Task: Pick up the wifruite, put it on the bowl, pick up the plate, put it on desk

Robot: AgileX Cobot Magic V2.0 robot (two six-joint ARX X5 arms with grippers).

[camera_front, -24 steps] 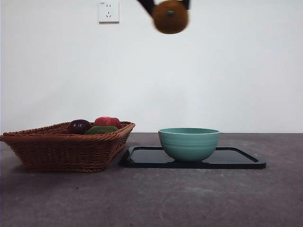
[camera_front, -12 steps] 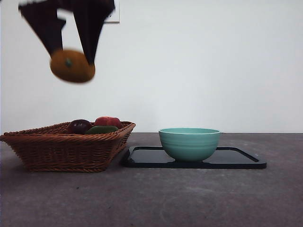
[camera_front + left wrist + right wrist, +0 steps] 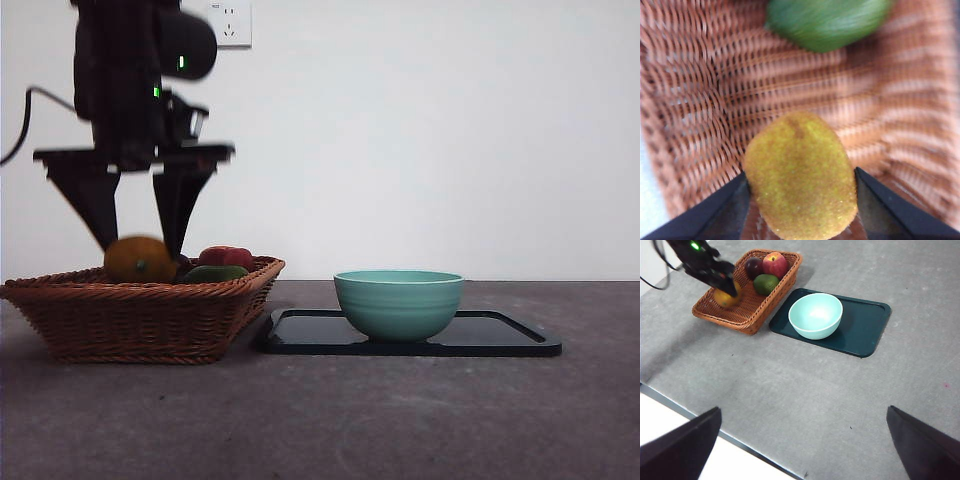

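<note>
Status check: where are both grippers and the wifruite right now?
Left gripper shut on wifruite, low in wicker basket. Right gripper open, waiting high over desk. Bowl empty on dark tray, path unobstructed.

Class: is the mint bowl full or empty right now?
Empty. The right wrist view shows the bowl's bare inside; the orange-brown fruit is in the left hand, over the basket.

Count: one wicker basket (image 3: pixel 742 315) near the desk's (image 3: pixel 805 390) far left corner, four fruits in it: one wifruite (image 3: pixel 140 260), one dark purple fruit (image 3: pixel 754 266), one red apple (image 3: pixel 775 262), one green fruit (image 3: pixel 765 284). One bowl (image 3: pixel 398 303), one dark tray (image 3: pixel 867 330) under it. Two grippers: left gripper (image 3: pixel 800 200), right gripper (image 3: pixel 802 455).
</note>
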